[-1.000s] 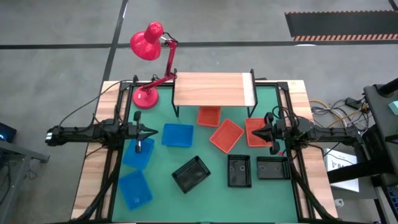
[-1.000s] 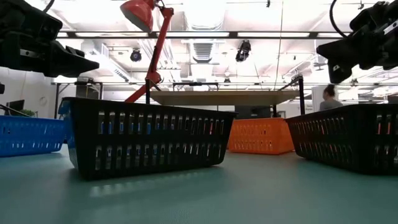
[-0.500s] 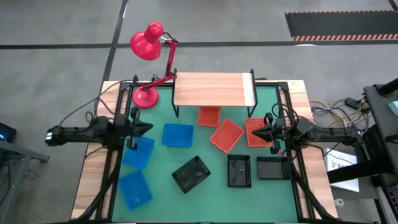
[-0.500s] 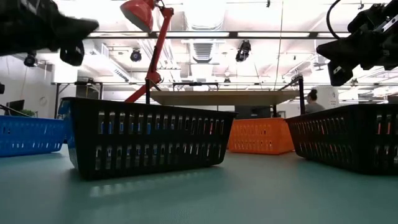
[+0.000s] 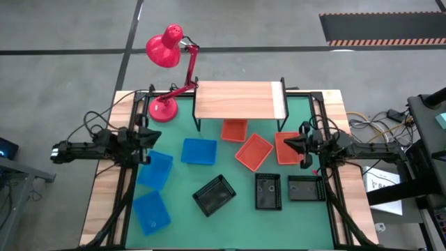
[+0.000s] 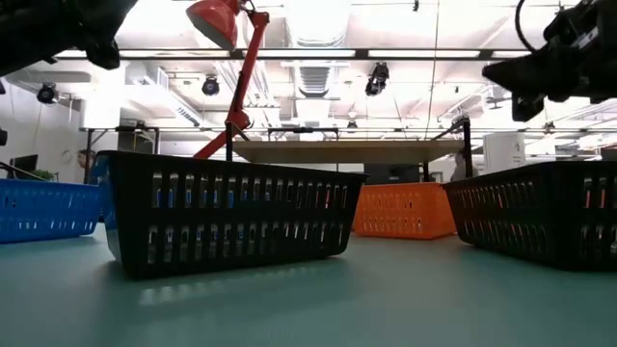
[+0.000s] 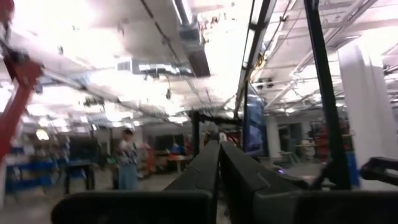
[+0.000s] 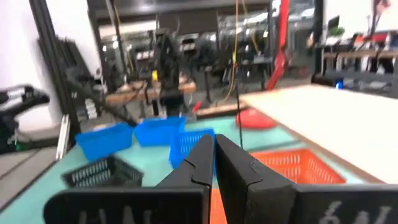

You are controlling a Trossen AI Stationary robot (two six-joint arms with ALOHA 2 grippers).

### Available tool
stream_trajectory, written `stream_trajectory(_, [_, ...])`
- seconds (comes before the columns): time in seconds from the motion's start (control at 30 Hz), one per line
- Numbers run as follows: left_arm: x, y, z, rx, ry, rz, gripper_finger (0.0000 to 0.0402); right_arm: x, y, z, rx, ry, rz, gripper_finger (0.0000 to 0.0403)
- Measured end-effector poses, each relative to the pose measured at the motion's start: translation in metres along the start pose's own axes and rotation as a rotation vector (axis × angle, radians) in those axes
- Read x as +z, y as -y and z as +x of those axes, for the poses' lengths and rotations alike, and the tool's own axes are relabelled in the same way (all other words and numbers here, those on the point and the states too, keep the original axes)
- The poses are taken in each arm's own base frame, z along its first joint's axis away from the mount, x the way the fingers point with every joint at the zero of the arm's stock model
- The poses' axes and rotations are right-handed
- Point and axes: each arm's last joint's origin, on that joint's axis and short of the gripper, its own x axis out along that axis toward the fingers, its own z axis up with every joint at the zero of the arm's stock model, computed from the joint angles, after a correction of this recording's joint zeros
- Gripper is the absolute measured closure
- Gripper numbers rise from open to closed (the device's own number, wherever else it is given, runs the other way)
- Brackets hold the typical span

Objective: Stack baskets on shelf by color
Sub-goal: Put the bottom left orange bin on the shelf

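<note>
High view: shelf [image 5: 239,100] at desk's far edge bare; all nine baskets unstacked on desk [image 5: 230,216], blue [image 5: 198,150] left, orange [image 5: 254,151] centre, black [image 5: 215,194] near edge; nothing stacked yet; left gripper [image 5: 144,136] and right gripper [image 5: 304,145] fingers clenched, empty.

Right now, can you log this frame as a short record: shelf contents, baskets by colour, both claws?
shelf: low light-wood board on black legs, nothing on it
orange-red mesh plastic baskets: three, on the green table in front of the shelf
blue mesh plastic baskets: three, table's left half
black mesh plastic baskets: three, along the near side
left claw: shut, empty, at the table's left edge
right claw: shut, empty, over the rightmost orange-red basket
stacked: none
</note>
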Motion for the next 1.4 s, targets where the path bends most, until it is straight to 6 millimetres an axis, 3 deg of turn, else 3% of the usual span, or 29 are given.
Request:
stream_trajectory(0.27, [0.012, -0.002, 0.002, 0.040, 0.124, 0.185, 0.0402, 0.010, -0.001, 0.002, 0.010, 0.101, 0.003, 0.0394])
stream_trajectory(0.57, [0.015, -0.003, 0.001, 0.055, 0.156, 0.188, 0.0402, 0.015, -0.008, 0.016, 0.056, 0.154, -0.060, 0.0394])
stream_trajectory(0.9, [0.017, -0.003, 0.001, 0.062, 0.172, 0.184, 0.0402, -0.006, -0.016, 0.040, 0.083, 0.004, -0.074, 0.0394])
stream_trajectory(1.27, [0.014, -0.002, 0.001, 0.056, 0.151, 0.184, 0.0402, 0.004, -0.033, 0.070, 0.122, -0.072, -0.139, 0.0394])
stream_trajectory(1.4, [0.010, -0.002, 0.003, 0.041, 0.124, 0.080, 0.0402, -0.001, -0.044, 0.082, 0.136, -0.128, -0.170, 0.0394])
